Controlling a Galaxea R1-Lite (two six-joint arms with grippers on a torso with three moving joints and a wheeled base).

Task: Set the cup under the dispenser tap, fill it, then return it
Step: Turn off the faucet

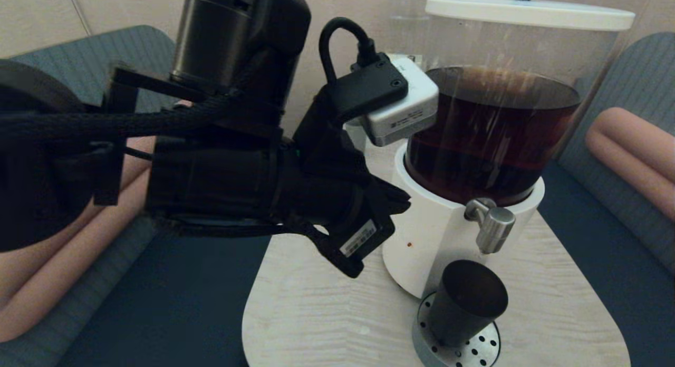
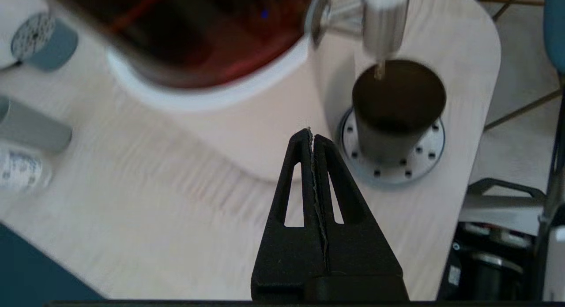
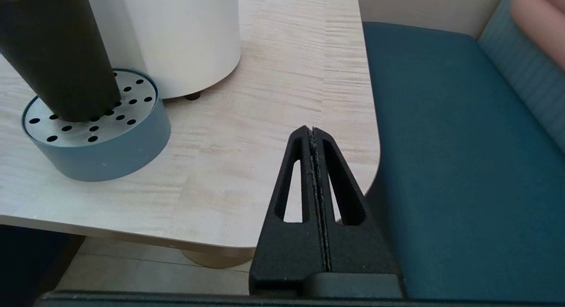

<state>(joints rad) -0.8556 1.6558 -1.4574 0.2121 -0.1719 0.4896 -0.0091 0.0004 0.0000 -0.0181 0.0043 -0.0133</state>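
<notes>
**Colours and patterns at the dispenser**

The cup is matte black-brown. It stands on a silver drip tray dotted with black holes, its wall grey-blue. The tap is brushed steel. The dispenser has a white base and dark red-brown liquid. The table is pale wood grain; the far right seat is teal.

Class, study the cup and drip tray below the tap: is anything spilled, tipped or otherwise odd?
Nothing stands out. The cup stands upright on the perforated drip tray, under the dispenser tap, with no spill visible on the table. The left claw is shut above the table; the right claw is shut, off beside it.
</notes>
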